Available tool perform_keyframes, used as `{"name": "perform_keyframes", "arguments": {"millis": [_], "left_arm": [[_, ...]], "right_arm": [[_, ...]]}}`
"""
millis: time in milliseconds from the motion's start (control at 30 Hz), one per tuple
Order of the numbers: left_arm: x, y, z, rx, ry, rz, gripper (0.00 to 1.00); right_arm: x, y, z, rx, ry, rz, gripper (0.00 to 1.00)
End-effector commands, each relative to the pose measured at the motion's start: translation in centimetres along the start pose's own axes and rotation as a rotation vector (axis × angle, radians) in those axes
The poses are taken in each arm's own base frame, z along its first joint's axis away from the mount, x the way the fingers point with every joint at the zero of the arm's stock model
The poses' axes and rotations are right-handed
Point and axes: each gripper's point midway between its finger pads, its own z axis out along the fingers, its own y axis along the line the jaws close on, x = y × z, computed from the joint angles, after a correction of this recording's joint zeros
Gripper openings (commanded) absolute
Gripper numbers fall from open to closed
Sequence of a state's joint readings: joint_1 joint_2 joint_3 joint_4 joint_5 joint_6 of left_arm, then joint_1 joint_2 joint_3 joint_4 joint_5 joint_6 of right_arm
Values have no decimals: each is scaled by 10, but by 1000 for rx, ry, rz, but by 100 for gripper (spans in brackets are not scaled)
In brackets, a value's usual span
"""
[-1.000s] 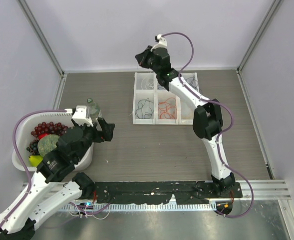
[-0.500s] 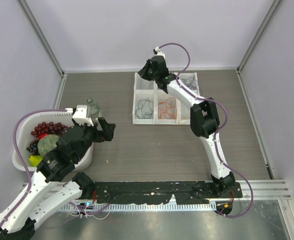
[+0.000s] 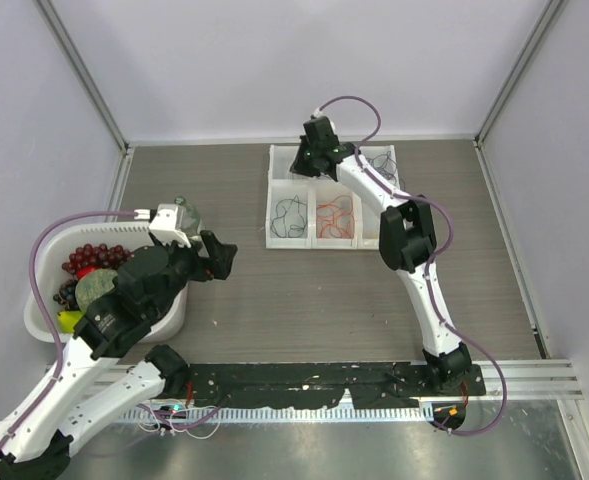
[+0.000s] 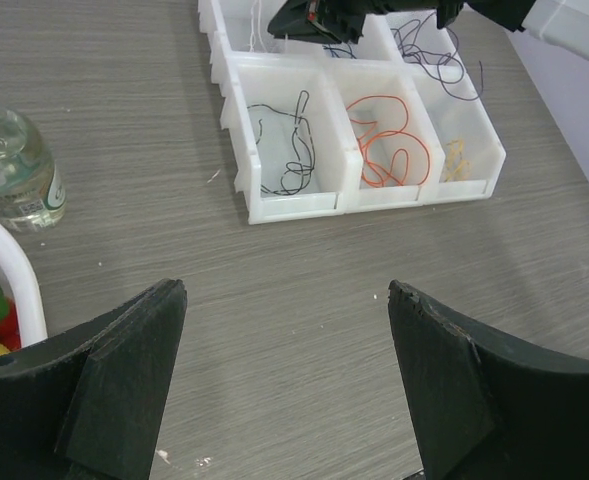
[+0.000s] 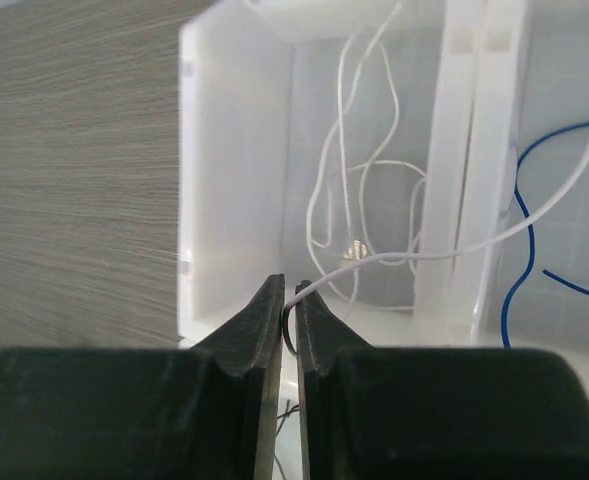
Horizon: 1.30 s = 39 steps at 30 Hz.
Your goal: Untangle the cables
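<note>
A white divided bin (image 4: pixel 294 208) holds the cables, one colour to a compartment: black (image 4: pixel 284 150), red-orange (image 4: pixel 394 150), yellow (image 4: pixel 457 160) in front, a dark one (image 4: pixel 444 60) at the back right. My right gripper (image 5: pixel 289 285) reaches into the back-left compartment (image 3: pixel 304 160). Its jaws are parted by a narrow slit, and the end of the white cable (image 5: pixel 364 200) lies in that slit, trailing over the divider. A blue cable (image 5: pixel 519 200) lies in the compartment beside it. My left gripper (image 4: pixel 286 290) hovers wide open over bare table, well short of the bin.
A clear plastic bottle (image 4: pixel 14 160) stands left of the bin. A white basket (image 3: pixel 44 250) of grapes and other fruit sits at the left, under my left arm. Grey walls close the table at the back and sides.
My right gripper has come down and nearer into the bin's back-left compartment, and its jaws have parted slightly around the white cable. The left arm has barely shifted.
</note>
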<state>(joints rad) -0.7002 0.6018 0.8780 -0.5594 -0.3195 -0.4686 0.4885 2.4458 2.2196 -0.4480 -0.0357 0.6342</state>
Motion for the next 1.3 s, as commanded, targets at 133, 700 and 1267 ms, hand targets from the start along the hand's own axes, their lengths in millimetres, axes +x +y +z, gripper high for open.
{"name": "perform_keyframes", "arguments": {"millis": [133, 700, 1267], "left_arm": [[-27, -21, -6, 75, -48, -66, 86], [-27, -48, 14, 150, -9, -147, 86], [-58, -95, 32, 311, -61, -326, 90]], "right_arm": [[-42, 36, -51, -40, -53, -57, 38], [-50, 23, -207, 40, -96, -213, 56], [36, -55, -441, -92, -471, -59, 82]]}}
